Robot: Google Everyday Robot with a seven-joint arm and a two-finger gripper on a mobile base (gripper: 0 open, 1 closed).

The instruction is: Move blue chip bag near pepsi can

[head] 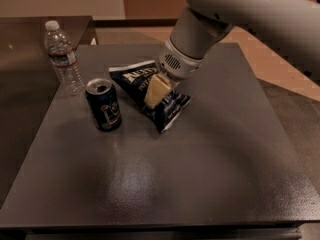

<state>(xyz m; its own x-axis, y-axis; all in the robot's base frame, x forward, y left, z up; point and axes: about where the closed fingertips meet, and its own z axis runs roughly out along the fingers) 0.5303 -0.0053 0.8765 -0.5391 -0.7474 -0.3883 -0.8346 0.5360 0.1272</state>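
Note:
The blue chip bag (134, 81), dark navy with white lettering, lies on the dark grey table (210, 164) just right of the pepsi can (103, 105). The can stands upright, dark blue with a silver top. A small gap separates bag and can. My gripper (156, 91) reaches down from the upper right and is open at the middle of the bag, its pale fingers (154, 89) pressed on the bag's top face. The bag's right end sticks out below the gripper.
A clear plastic water bottle (63, 59) stands upright at the table's back left, just behind the can. My arm (235, 14) crosses above the table's back right. The table's left edge borders a lower dark surface (20, 84).

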